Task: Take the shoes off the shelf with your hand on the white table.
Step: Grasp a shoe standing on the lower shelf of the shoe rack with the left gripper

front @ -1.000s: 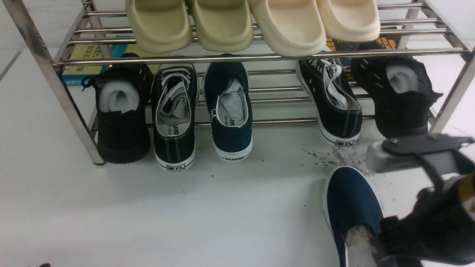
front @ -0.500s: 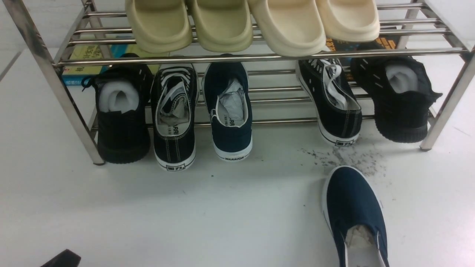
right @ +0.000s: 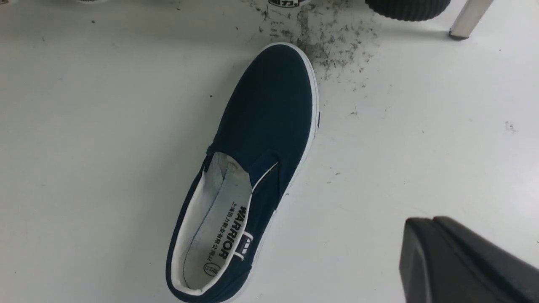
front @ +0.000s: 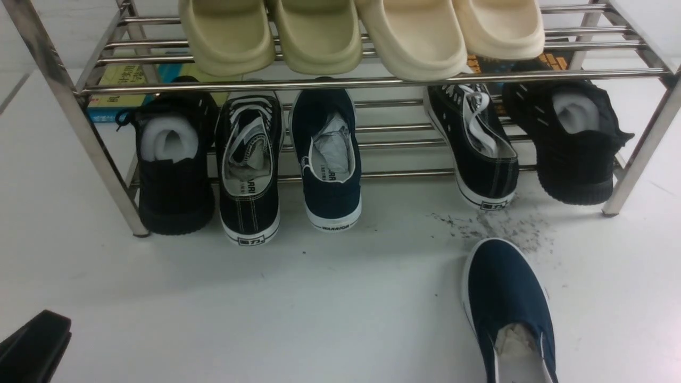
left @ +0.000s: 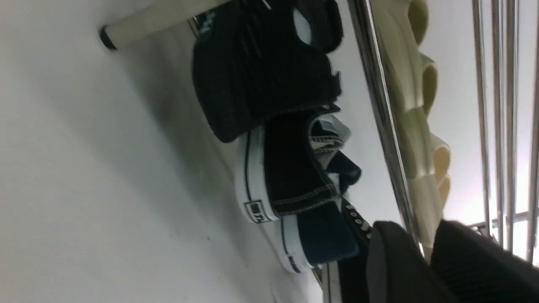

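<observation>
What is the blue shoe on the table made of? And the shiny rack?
The blue shoe looks like matte woven canvas, with a smooth white sole rim, probably rubber. The rack looks like polished metal, likely steel: its tubes shine and mirror the light.

This is looking like a robotics lab bench dressed up as a hallway: a steel shelf is standing on a bare, scuffed white tabletop rather than a floor, a navy shoe on it is sitting stuffed with crumpled paper like unworn stock, books are lying behind, and black robot jaws are poking in at the near left
</observation>
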`<state>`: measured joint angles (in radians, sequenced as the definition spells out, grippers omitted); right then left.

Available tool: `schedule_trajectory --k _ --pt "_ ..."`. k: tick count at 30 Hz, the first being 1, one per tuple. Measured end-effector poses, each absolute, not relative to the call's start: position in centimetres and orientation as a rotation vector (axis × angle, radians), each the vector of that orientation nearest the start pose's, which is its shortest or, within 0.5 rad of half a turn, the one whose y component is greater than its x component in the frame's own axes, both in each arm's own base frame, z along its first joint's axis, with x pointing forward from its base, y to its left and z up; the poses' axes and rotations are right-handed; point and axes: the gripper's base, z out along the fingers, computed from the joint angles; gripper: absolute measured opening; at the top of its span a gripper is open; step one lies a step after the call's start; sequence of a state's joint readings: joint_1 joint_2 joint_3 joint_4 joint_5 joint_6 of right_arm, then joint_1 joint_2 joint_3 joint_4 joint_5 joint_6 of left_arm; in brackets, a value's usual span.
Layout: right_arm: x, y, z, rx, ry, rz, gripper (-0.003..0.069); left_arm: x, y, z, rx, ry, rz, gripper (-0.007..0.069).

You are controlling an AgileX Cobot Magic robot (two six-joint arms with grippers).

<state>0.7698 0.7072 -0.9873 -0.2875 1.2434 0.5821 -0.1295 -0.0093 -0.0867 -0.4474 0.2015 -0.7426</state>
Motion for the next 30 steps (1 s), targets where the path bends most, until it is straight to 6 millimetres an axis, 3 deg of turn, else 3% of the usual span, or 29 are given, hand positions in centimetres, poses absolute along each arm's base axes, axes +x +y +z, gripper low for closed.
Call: schedule_trajectory --k 2,5,6,9,12,14,17,18,19,20,21,24,28,30 --pt "8.6 4.8 38.1 -0.220 2.371 0.263 -0.0013 4.5 -1.8 25.4 -0.715 1.559 -1.056 0.0050" --pt "8.8 5.0 38.5 -0.225 2.321 0.283 -0.0013 4.7 -2.5 29.9 -0.636 1.793 -0.968 0.0001" --pt "8.9 5.0 38.5 -0.226 2.317 0.284 -0.0013 4.6 -2.6 30.7 -0.619 1.800 -0.954 0.0001" --pt "9.1 5.2 38.8 -0.231 2.273 0.309 -0.0011 7.2 -3.1 34.5 -0.526 2.220 -0.719 0.0001" --pt "9.2 5.3 39.0 -0.234 2.248 0.319 -0.0009 11.4 -3.3 36.4 -0.406 2.516 -0.505 0.0011" --pt "9.3 5.3 39.1 -0.235 2.237 0.320 -0.0007 14.1 -3.7 36.9 -0.316 2.597 -0.459 0.0020" --pt "9.4 5.3 39.1 -0.237 2.224 0.307 -0.0007 18.0 -6.4 37.4 -0.139 2.677 -0.580 0.0033" --pt "9.4 5.3 39.1 -0.237 2.223 0.306 -0.0007 18.2 -6.7 37.5 -0.130 2.682 -0.593 0.0033" --pt "9.4 5.2 39.1 -0.237 2.221 0.299 -0.0006 18.9 -9.0 37.3 -0.038 2.726 -0.681 0.0033" --pt "9.4 5.2 39.1 -0.237 2.220 0.298 -0.0006 19.0 -9.5 37.2 -0.008 2.738 -0.689 0.0033" --pt "9.5 5.2 39.1 -0.238 2.217 0.285 -0.0004 19.3 -11.6 36.6 0.061 2.785 -0.708 0.0033" --pt "9.6 5.1 39.2 -0.239 2.205 0.258 -0.0002 20.0 -16.1 35.2 0.155 2.842 -0.643 0.0035" --pt "9.6 5.0 39.2 -0.239 2.202 0.249 0.0001 21.9 -20.6 33.9 0.061 2.836 -0.513 0.0052" --pt "9.7 5.0 39.2 -0.240 2.201 0.247 0.0001 22.7 -21.7 33.7 0.031 2.821 -0.469 0.0066"
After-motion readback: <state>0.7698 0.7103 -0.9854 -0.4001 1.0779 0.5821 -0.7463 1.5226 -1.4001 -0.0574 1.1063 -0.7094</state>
